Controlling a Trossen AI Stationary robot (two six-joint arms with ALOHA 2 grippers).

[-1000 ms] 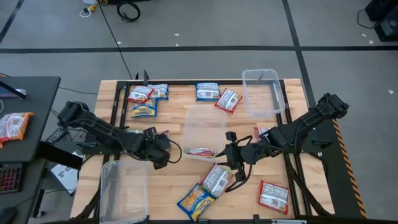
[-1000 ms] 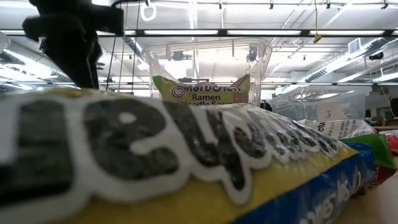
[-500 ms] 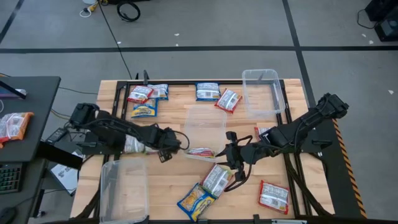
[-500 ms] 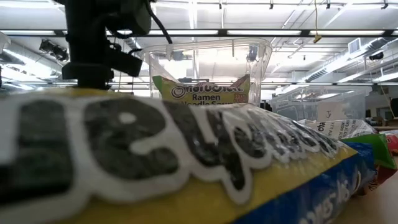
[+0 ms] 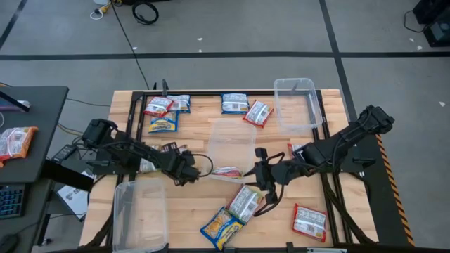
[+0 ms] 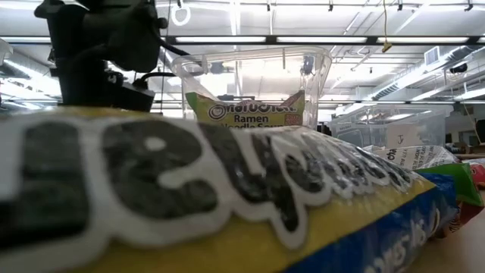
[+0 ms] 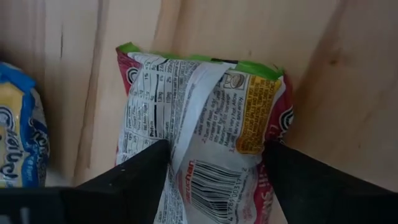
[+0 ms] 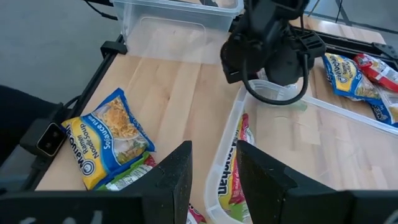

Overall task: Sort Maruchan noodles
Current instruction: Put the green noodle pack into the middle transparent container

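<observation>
A green-pink noodle packet (image 7: 205, 124) lies barcode side up on the wood. My left gripper (image 7: 217, 168) is open above it, one finger over each near corner. From above, my left gripper (image 5: 186, 171) hides that packet, just left of the middle clear tub (image 5: 214, 140). Another green-topped packet (image 6: 246, 110) stands on edge against that tub's near wall (image 5: 226, 172). My right gripper (image 8: 213, 155) waits at the tub's near right corner (image 5: 256, 174). Its fingers stand a narrow gap apart, with the tub's rim (image 8: 214, 180) showing between them. My left gripper comes at the green-pink packet from above, its fingers (image 7: 143, 180) overlapping the packet's barcode end (image 7: 211, 186). Whether they touch it, I cannot tell. My right gripper is well above the tub's rim and does not touch it.
Packets lie along the far edge (image 5: 163, 112) (image 5: 235, 103) (image 5: 258, 112) and near the near edge (image 5: 244, 202) (image 5: 221, 226) (image 5: 309, 219). A clear tub (image 5: 295, 104) stands far right, another (image 5: 139, 211) near left. A blue-yellow packet (image 6: 227, 197) fills the low view.
My left gripper moved down toward the table. The right arm and the packets kept still.
</observation>
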